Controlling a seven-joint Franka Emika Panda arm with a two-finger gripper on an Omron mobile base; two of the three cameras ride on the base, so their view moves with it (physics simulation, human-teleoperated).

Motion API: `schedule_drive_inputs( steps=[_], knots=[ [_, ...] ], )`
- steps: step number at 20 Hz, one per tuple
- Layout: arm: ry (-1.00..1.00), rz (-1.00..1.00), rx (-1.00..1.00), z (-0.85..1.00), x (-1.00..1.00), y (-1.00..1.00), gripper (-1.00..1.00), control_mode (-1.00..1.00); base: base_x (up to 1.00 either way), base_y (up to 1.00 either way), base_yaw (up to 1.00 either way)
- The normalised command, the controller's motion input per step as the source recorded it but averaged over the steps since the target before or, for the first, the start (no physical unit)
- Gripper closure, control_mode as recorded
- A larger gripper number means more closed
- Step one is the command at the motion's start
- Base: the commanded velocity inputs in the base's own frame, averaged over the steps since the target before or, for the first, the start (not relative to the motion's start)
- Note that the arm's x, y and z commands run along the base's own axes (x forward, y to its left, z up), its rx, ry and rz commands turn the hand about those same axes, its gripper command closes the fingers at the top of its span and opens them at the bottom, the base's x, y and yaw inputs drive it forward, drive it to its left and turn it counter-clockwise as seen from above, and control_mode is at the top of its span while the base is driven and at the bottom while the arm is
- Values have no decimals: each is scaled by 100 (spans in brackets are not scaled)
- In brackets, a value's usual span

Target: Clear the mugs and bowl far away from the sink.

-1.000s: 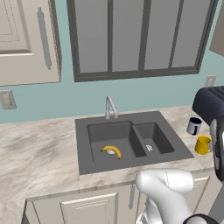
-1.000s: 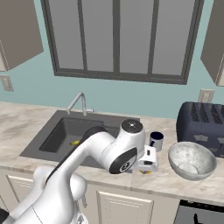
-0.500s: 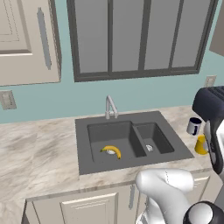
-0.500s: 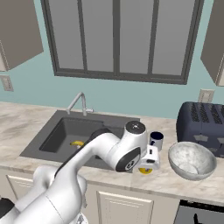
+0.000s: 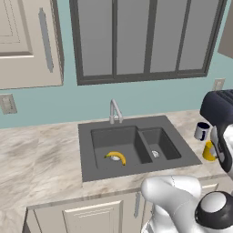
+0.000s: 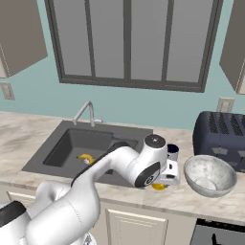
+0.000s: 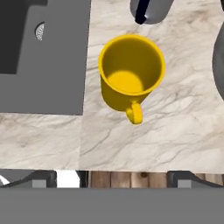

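A yellow mug (image 7: pixel 131 76) stands upright on the marble counter just right of the sink (image 7: pixel 39 57), its handle turned toward the counter's front edge. My gripper (image 7: pixel 113 179) hovers above it, open, with nothing between its fingers. In the right base view the gripper (image 6: pixel 168 179) hides most of the yellow mug (image 6: pixel 158 186). The pale mug with the dark rim (image 6: pixel 172 152) stands just behind, and also shows in the hand view (image 7: pixel 151 9) and the left base view (image 5: pixel 201 131). The whitish speckled bowl (image 6: pixel 209 174) sits to the right of both mugs.
A dark blue toaster (image 6: pixel 222 136) stands behind the bowl against the wall. A banana (image 5: pixel 116 157) lies in the sink's large left basin, with the silver faucet (image 5: pixel 114 110) behind it. The counter's front edge runs close to the yellow mug.
The hand has shifted a little further over the yellow mug. The mugs, the bowl and the banana have not moved.
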Motion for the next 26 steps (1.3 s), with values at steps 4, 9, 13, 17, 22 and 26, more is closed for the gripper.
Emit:
schedule_drive_inputs(
  steps=[4,9,13,17,22,26],
  knots=[
    [6,0,7,-16,22,-26,-100,-100,0,0,0],
    [1,1,5,-16,16,-12,-100,-100,0,0,0],
    [0,1,4,-17,13,-3,-100,-100,0,0,0],
    [0,1,1,-18,10,0,-100,-100,0,0,0],
    [0,1,0,-17,12,0,-100,-100,0,0,0],
    [0,0,0,-12,10,0,-100,-100,0,0,0]
  ],
)
